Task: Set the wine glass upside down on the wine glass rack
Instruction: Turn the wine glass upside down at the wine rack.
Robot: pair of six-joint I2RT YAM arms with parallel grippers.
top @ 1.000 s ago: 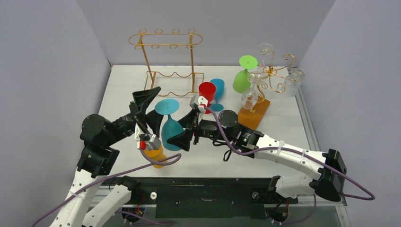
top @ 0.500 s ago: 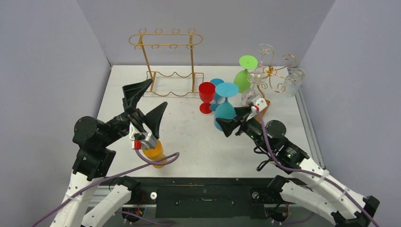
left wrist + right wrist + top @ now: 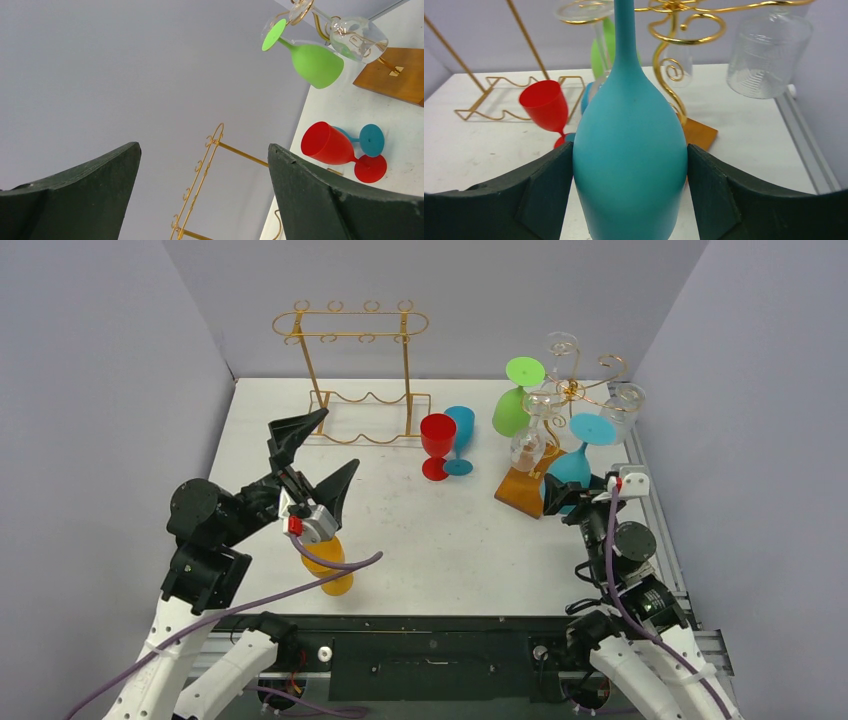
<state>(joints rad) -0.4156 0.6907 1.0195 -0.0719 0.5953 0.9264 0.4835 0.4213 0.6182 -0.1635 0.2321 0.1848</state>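
Note:
My right gripper is shut on the bowl of a teal wine glass, held upside down with its foot up, right beside the gold scroll rack on its wooden base. In the right wrist view the teal bowl fills the space between both fingers, its stem rising toward the rack's curls. An upside-down green glass and clear glasses hang on that rack. My left gripper is open and empty over the table's left.
A red glass and a second teal glass stand upright mid-table. A tall gold wire rack stands at the back. An orange glass sits under the left arm. The table's right edge rail is close to the right arm.
My right gripper has carried the teal glass from the table's middle-left across to the right, up beside the scroll rack. My left gripper has let go and opened.

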